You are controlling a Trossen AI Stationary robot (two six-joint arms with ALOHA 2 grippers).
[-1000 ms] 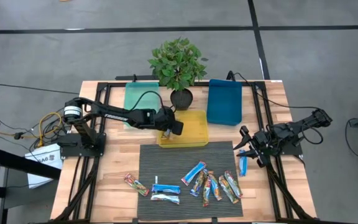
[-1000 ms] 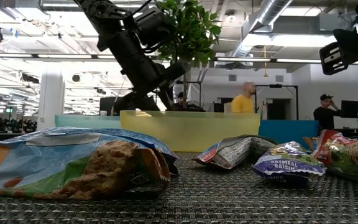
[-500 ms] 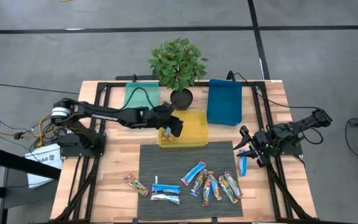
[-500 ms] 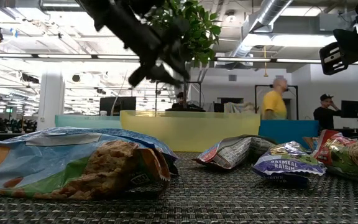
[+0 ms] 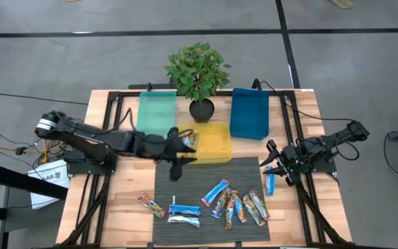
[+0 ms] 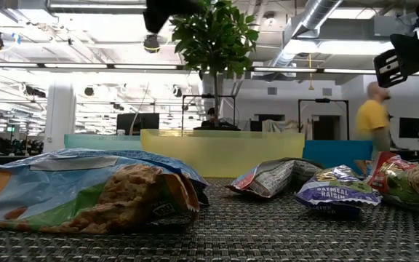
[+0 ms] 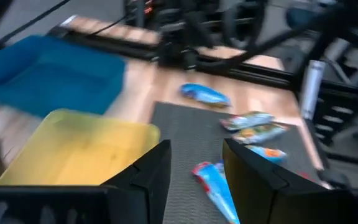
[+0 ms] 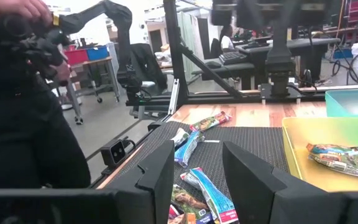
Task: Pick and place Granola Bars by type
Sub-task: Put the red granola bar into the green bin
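The left gripper (image 5: 176,153) hangs open and empty at the yellow plastic tray's (image 5: 216,141) near edge, centre of the high view, so the sound play is to drop onto one shiny-wrapped granola bar (image 5: 215,191) lying apart from the cluster (image 5: 244,207) low on the dark ribbed mat (image 5: 185,181), fingers across its narrow width. The right gripper (image 5: 276,166) waits open and empty at right, a bright blue bar (image 5: 270,183) just beside it. In the low view, one purple-blue wrapper (image 6: 334,193) reads "OATMEAL RAISIN".
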